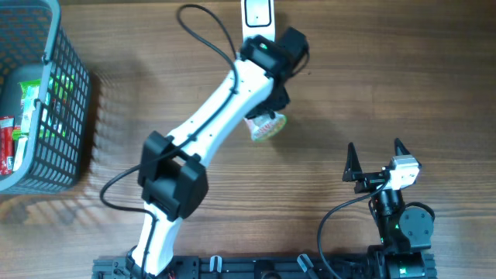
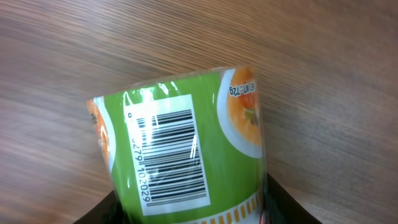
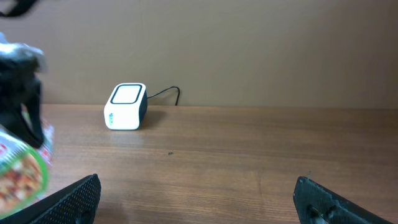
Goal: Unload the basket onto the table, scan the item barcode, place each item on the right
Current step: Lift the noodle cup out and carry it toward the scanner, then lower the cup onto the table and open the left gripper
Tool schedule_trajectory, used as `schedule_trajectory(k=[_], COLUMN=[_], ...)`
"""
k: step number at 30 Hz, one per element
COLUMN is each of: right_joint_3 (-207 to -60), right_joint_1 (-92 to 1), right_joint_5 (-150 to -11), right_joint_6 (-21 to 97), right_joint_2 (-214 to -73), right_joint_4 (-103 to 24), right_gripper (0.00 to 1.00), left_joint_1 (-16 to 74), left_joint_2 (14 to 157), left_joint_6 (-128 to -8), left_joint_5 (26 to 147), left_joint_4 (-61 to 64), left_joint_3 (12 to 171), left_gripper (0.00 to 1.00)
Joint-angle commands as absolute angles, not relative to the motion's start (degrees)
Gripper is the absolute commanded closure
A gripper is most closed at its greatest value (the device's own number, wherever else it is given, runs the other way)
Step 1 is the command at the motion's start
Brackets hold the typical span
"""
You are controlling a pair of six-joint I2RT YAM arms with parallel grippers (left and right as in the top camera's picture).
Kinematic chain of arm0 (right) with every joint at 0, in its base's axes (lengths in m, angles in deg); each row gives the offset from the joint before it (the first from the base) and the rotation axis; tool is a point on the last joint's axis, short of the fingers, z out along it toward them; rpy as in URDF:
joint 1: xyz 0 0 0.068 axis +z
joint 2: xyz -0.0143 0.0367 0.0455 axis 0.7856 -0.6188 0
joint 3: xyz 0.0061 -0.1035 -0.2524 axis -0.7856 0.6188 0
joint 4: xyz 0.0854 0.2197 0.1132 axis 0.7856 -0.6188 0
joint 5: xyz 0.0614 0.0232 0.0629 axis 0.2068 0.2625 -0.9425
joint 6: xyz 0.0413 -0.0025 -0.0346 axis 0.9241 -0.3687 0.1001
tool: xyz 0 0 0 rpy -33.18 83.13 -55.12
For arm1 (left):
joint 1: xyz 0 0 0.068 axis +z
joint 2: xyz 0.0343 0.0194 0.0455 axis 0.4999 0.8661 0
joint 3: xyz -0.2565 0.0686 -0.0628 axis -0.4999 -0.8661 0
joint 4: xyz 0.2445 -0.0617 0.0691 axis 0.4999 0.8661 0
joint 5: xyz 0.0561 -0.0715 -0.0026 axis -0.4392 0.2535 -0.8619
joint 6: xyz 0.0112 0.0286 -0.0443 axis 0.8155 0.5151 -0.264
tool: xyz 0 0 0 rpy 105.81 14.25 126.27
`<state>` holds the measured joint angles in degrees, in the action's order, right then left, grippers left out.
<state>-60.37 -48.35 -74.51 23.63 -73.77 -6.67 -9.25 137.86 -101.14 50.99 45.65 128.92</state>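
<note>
Task thing: The green food cup (image 2: 186,146) lies on its side in the left claw (image 1: 270,110). It is over the table (image 1: 387,85), near the middle. It looks lifted a little, but I cannot be sure.
Barcode: The barcode (image 2: 166,155) is a white patch with black lines on the side of the cup. It faces the left wrist camera, with the table behind it. So I think it points up, away from the table.
Scanner: The little white scanner box (image 3: 126,106) sits at the middle of the far edge of the table, with a dark cord behind it. Its window seems to be on top. The cup is near it, on the side closer to the robot, and does not touch it.
Left claw: It is shut partway on the cup. A dark finger shows at each side of the cup.
Right claw: The right claw (image 3: 196,182) is wide open and holds nothing. It waits by the near right corner of the table.
Basket: A grey basket (image 1: 74,116) stands at the left edge of the table, with more packs inside.
Done so far: The cup is picked up and is close to the scanner.
Left to do: I think the cup has to go over the scanner window, with the barcode turned to face it. I cannot tell if any scan has happened. The cup is not over the scanner now.
</note>
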Motion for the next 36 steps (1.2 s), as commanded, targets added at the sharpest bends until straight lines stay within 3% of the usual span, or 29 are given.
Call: schedule_trajectory(k=[1, 4, 11, 23, 36], right_joint_3=[-60.3, -60.3, -60.3, -60.3, -60.3], right_joint_1=[-48.7, -48.7, -48.7, -48.7, -48.7], right_joint_5=[-75.3, -75.3, -75.3, -75.3, -75.3], right_joint_6=[22.8, 22.9, 22.8, 22.8, 22.8], right_joint_2=[-73.4, -73.4, -73.4, -73.4, -73.4], right_joint_4=[-6.5, -6.5, -6.5, -6.5, -6.5], right_gripper=[0.00, 0.00, 0.00, 0.00, 0.00], left_joint_1=[-11.5, -12.6, -13.4, -7.3, -5.9], left_joint_2=[139.5, 140.1, 140.1, 136.8, 137.3], left_joint_6=[-100.1, -100.1, -100.1, -96.5, -96.7], left_joint_5=[50.0, 50.0, 50.0, 50.0, 52.2], left_joint_4=[44.0, 42.1, 39.5, 41.7, 38.5], left_joint_3=[126.7, 124.3, 119.7, 124.9, 118.9], left_gripper=[0.53, 0.43, 0.00, 0.00, 0.00])
